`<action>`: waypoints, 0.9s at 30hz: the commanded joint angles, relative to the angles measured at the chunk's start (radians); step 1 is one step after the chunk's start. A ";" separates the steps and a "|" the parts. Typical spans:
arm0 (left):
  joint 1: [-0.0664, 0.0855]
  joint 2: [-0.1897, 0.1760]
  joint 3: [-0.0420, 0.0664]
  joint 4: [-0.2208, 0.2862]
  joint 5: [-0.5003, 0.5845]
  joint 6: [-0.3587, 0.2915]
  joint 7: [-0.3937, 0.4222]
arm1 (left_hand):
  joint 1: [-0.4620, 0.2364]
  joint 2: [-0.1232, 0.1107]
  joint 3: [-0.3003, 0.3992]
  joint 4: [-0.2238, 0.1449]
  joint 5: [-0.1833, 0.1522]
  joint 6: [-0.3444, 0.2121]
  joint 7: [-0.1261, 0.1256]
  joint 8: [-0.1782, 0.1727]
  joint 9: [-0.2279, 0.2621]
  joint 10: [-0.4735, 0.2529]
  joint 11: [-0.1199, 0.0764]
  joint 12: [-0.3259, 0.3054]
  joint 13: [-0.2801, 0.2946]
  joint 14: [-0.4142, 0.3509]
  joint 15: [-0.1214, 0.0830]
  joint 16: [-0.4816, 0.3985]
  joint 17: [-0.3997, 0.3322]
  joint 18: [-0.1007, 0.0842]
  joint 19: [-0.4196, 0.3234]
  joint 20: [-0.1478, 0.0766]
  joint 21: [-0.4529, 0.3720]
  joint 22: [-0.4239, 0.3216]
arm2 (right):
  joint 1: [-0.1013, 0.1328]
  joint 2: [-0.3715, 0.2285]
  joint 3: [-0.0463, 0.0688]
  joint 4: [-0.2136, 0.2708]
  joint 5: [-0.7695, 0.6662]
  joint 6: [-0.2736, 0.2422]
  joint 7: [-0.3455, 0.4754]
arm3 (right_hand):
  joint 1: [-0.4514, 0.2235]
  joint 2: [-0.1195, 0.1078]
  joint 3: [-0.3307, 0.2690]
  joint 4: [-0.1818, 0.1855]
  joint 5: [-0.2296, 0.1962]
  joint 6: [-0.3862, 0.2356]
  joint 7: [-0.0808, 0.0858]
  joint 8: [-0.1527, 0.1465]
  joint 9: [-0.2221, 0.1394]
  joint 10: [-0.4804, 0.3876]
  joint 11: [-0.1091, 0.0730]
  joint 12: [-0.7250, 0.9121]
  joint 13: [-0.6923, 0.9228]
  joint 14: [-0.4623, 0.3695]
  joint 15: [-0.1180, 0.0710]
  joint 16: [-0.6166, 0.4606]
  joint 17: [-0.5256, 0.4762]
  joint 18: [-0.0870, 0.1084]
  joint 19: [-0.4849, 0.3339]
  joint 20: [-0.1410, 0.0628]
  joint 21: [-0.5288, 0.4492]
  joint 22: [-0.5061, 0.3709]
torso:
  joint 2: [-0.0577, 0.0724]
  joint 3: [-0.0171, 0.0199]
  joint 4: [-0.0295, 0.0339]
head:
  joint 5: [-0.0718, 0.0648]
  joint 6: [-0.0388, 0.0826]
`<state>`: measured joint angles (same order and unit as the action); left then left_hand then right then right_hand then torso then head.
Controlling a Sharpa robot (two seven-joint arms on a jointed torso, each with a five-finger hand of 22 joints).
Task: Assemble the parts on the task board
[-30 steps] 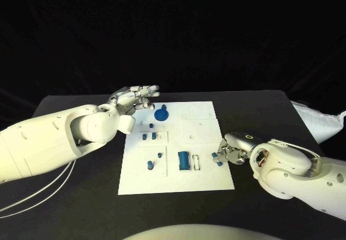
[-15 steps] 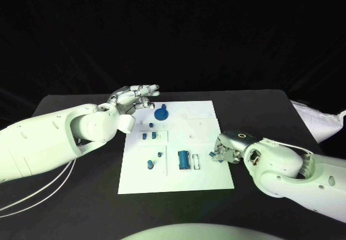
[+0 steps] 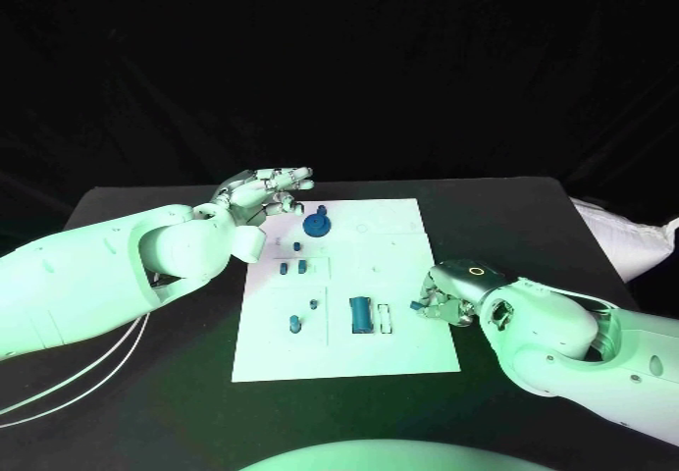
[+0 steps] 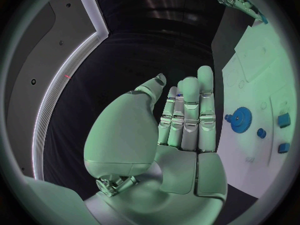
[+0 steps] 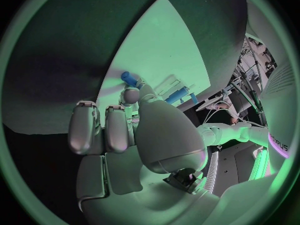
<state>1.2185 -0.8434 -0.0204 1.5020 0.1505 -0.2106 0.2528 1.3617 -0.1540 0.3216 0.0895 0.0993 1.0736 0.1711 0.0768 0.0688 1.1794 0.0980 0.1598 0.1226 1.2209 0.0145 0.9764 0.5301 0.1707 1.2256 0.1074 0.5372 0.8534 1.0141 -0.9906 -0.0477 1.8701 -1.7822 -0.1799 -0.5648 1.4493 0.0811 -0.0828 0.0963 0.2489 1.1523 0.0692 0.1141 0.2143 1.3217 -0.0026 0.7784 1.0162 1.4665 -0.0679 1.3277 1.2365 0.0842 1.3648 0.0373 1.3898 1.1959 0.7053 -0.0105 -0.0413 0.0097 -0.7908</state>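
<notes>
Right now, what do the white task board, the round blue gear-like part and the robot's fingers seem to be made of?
The flat white task board looks like matte plastic or coated sheet: even, no glare. The round blue gear-like part looks like moulded or printed plastic: solid uniform colour, toothed rim in the left wrist view. The left hand's fingers look like silvery metal or metallised plastic, with soft highlights.

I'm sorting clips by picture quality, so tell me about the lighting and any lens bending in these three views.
Head view: green-tinted light, the white board bright against a black table and backdrop. Left wrist view: fisheye circle in a dark frame, the board's edge bends beside the left hand. Right wrist view: same fisheye curve, green cast, and the right hand looms large.
</notes>
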 commanded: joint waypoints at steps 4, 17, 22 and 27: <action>0.000 0.002 0.001 0.002 0.003 0.018 0.003 | 0.001 0.010 -0.011 -0.001 0.000 -0.007 0.000 0.006 0.000 -0.012 -0.002 0.007 0.001 -0.010 0.000 -0.004 -0.003 0.012 0.003 0.007 -0.007 -0.004 | -0.010 -0.012 -0.011 0.019 0.202 -0.117 -0.005 | -0.069 0.003 0.042 0.056 0.036 0.012 -0.003 0.003 0.004 0.031 -0.010 0.023 0.014 0.050 -0.010 0.018 0.017 -0.008 0.016 -0.003 0.014 0.017 | 0.001 -0.0004 0.0001 | 0.001 0.000; 0.000 0.002 0.001 0.003 0.003 0.017 0.003 | 0.001 0.010 -0.011 -0.001 0.000 -0.007 0.000 0.006 0.000 -0.012 -0.002 0.007 0.001 -0.010 0.000 -0.004 -0.003 0.012 0.003 0.007 -0.007 -0.004 | -0.006 -0.005 -0.009 0.030 0.390 -0.198 0.031 | -0.127 -0.031 0.124 0.122 0.044 0.022 -0.005 0.000 0.005 0.045 -0.011 0.047 0.036 0.053 -0.011 0.029 0.032 -0.011 0.024 -0.005 0.023 0.032 | 0.000 -0.0012 0.0001 | 0.004 -0.003; 0.000 0.002 0.001 0.003 0.003 0.017 0.003 | 0.001 0.010 -0.011 -0.001 0.000 -0.007 0.000 0.006 0.000 -0.012 -0.002 0.007 0.001 -0.010 0.000 -0.004 -0.003 0.012 0.003 0.007 -0.007 -0.004 | -0.006 0.008 -0.009 0.026 0.413 -0.193 0.034 | -0.134 -0.038 0.135 0.129 0.040 0.023 -0.005 0.000 0.006 0.046 -0.011 0.051 0.041 0.053 -0.011 0.031 0.034 -0.011 0.025 -0.005 0.024 0.034 | 0.000 -0.0002 -0.0009 | 0.004 -0.003; 0.000 0.003 0.001 0.003 0.003 0.018 0.003 | 0.001 0.010 -0.011 -0.001 0.000 -0.007 0.000 0.006 0.000 -0.012 -0.002 0.007 0.001 -0.010 0.000 -0.004 -0.003 0.012 0.003 0.007 -0.007 -0.004 | -0.006 0.025 -0.009 0.022 0.421 -0.188 0.038 | -0.142 -0.047 0.144 0.137 0.039 0.024 -0.004 0.000 0.007 0.047 -0.011 0.053 0.043 0.053 -0.011 0.031 0.034 -0.011 0.025 -0.005 0.024 0.035 | 0.001 -0.0002 0.0005 | 0.003 -0.003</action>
<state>1.2184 -0.8426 -0.0204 1.5031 0.1505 -0.2105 0.2517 1.3617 -0.1540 0.3146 0.0880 0.0993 1.0736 0.1711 0.0769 0.0688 1.1757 0.0943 0.1659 0.1231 1.2209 0.0145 0.9764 0.5280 0.1708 1.2256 0.1074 0.5324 0.8508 1.0089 -0.9681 -0.0567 1.8931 -1.3899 -0.3642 -0.5419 1.3153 0.0340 0.0572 0.2317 0.2924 1.1687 0.0673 0.1145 0.2209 1.3628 -0.0148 0.8285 1.0581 1.4665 -0.0755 1.3526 1.2705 0.0842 1.3806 0.0324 1.4100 1.2296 0.7057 -0.0110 -0.0416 0.0139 -0.7935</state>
